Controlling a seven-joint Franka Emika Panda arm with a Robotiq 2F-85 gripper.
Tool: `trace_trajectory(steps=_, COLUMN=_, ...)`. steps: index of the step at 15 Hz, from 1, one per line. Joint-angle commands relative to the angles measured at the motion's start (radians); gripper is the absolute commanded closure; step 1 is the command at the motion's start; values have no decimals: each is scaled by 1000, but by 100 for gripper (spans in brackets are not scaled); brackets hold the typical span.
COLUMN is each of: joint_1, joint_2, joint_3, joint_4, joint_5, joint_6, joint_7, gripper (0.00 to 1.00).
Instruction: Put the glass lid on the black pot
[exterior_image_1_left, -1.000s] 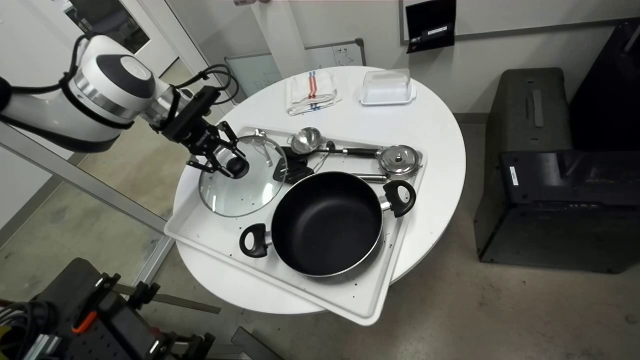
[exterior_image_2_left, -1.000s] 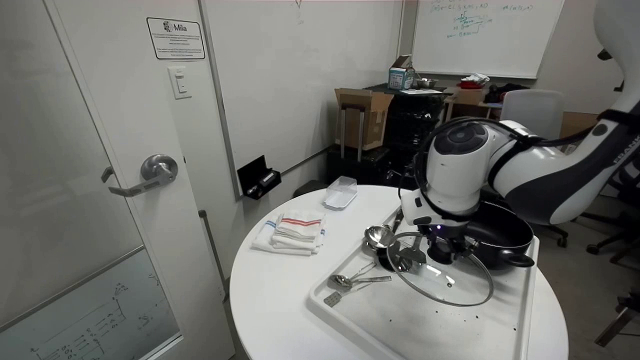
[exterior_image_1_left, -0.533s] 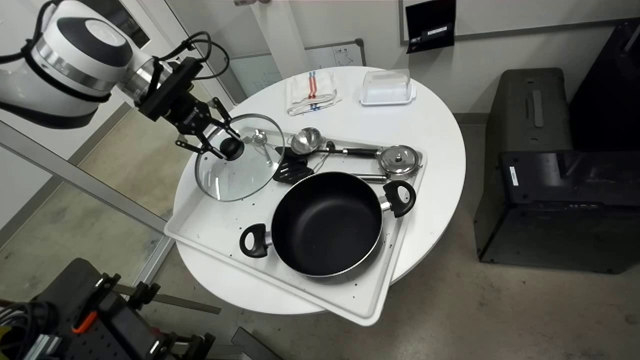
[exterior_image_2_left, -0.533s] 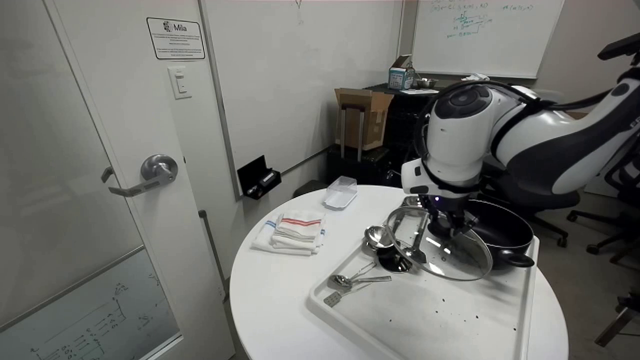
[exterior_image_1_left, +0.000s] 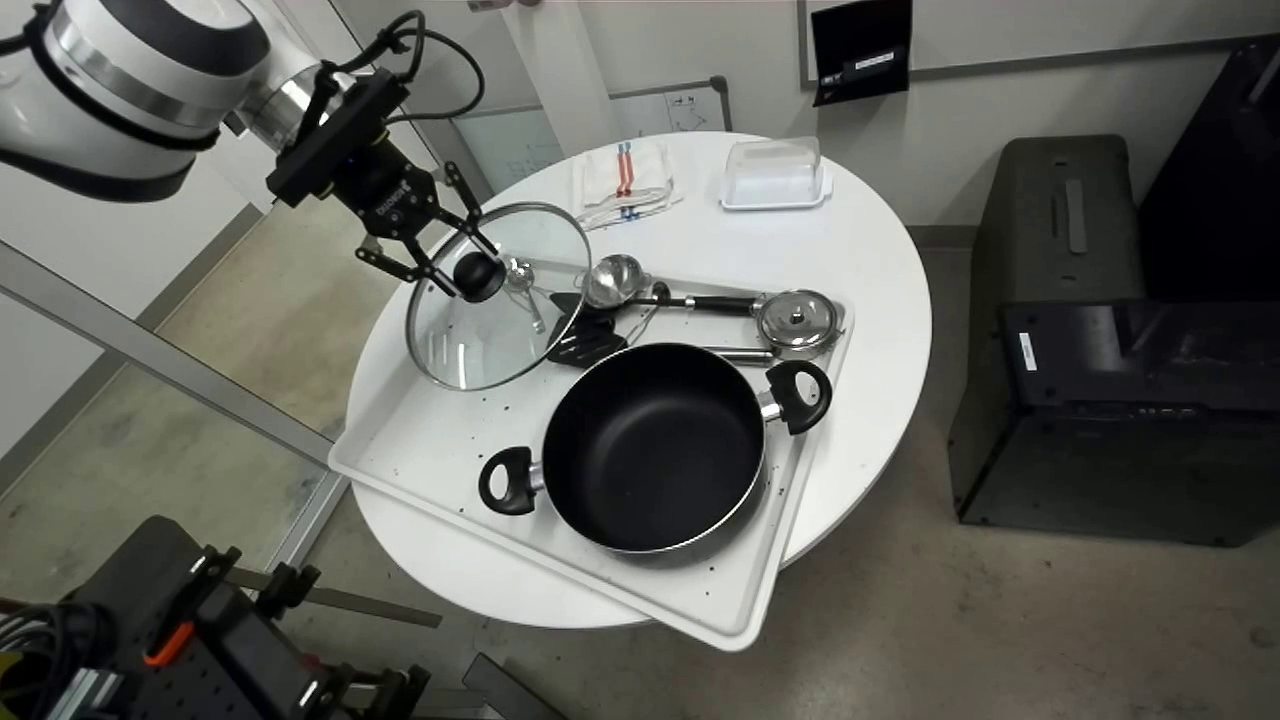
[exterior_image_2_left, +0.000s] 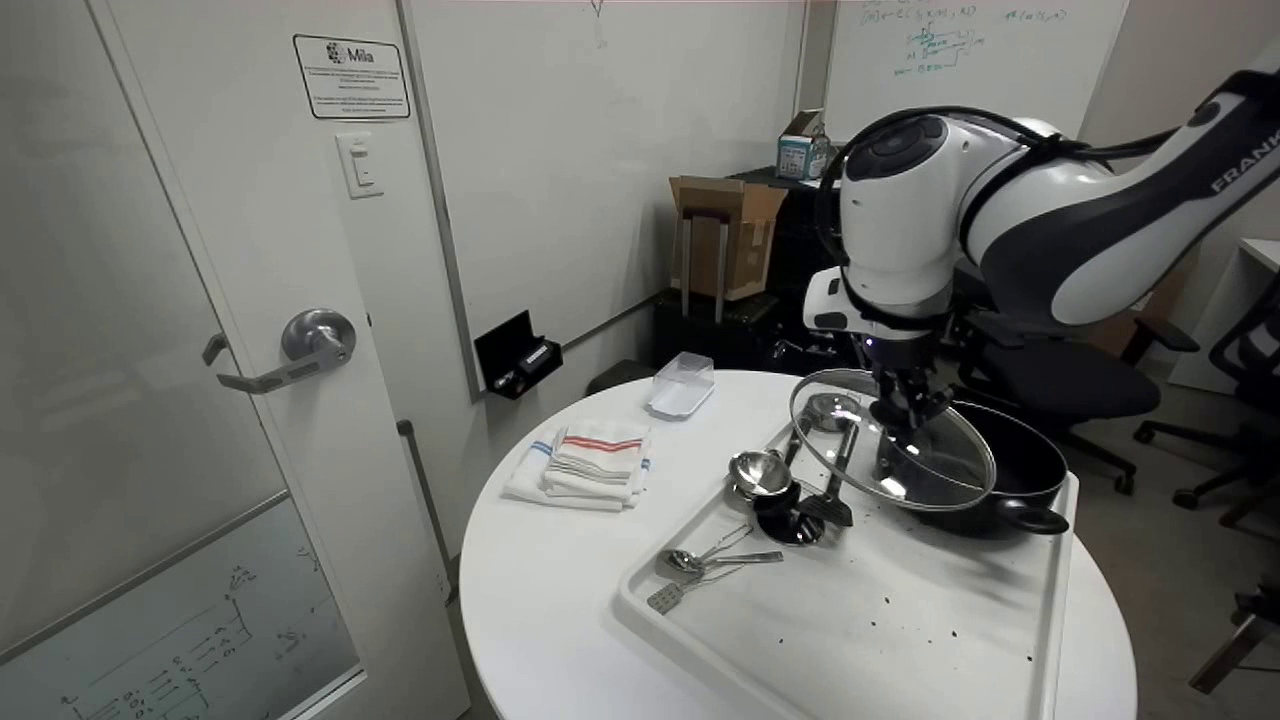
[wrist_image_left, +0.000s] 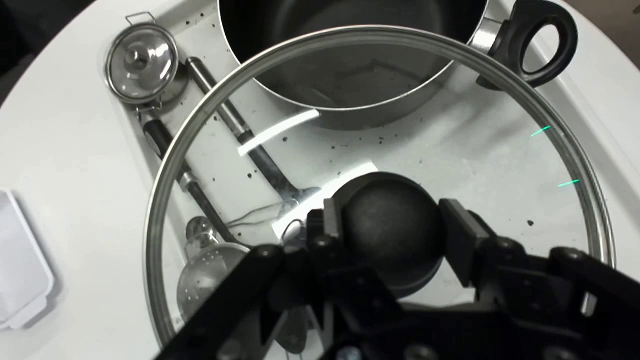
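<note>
The glass lid (exterior_image_1_left: 465, 345) is round and see-through, with a thin metal rim and a dark round knob (wrist_image_left: 392, 225). My gripper (exterior_image_1_left: 477, 272) is shut on this knob, one finger on each side. The lid hangs in the air above the tray, beside the pot; it looks tilted in an exterior view (exterior_image_2_left: 940, 465). The black pot (exterior_image_1_left: 655, 450) stands uncovered on the tray, with a loop handle on each side. In the wrist view the lid's far rim overlaps part of the pot (wrist_image_left: 350, 15). The pot is partly behind the lid in an exterior view (exterior_image_2_left: 1015, 450).
A white tray (exterior_image_1_left: 410, 450) on a round table (exterior_image_1_left: 870, 260) holds a small metal strainer (exterior_image_1_left: 613, 281), a small lidded metal pot (exterior_image_1_left: 797, 320), black utensils (exterior_image_1_left: 585, 343) and small metal utensils (exterior_image_2_left: 700, 565). Folded towels (exterior_image_1_left: 625, 185) and a clear plastic box (exterior_image_1_left: 773, 175) stand farther back.
My gripper has risen with the lid held by its knob, so the lid is higher above the tray. The pot and the other things have not moved.
</note>
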Motion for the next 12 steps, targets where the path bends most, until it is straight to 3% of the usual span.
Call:
trace_trajectory(steps=1, joint_1=-24, joint_2=-25, joint_3=-29, joint_4=10, joint_5=38, joint_6=-38, joint_7=21, gripper=74)
trace_trajectory(steps=12, joint_1=-130, joint_2=-31, joint_3=-91, joint_4=-37, joint_5=108, joint_6=-9, joint_7=14, gripper=74)
